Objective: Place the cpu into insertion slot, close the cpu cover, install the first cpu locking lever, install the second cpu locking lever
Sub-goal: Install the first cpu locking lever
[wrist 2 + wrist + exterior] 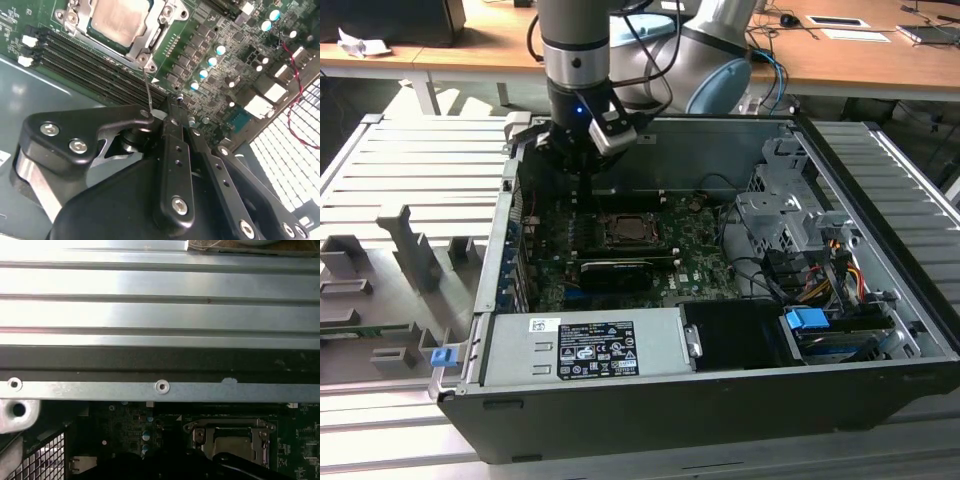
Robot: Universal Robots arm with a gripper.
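The cpu (pixel 120 20) is seen seated in the insertion slot (pixel 623 229) under the closed cpu cover (pixel 145 44), just beside which a thin locking lever (pixel 148 92) sits right at the tips of the closed gripper (pixel 167 111) fingers.

Cpu (pixel 117 20) seated in insertion slot (pixel 632 231); cpu cover (pixel 145 37) closed flat.

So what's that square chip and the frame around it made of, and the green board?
The cpu looks like dull, brushed metal: silver-tan with a soft sheen. The cpu cover around it seems brighter bare metal, shiny at its edges. The green board looks like glossy coated circuit board, probably plastic-like, dotted with tiny parts.
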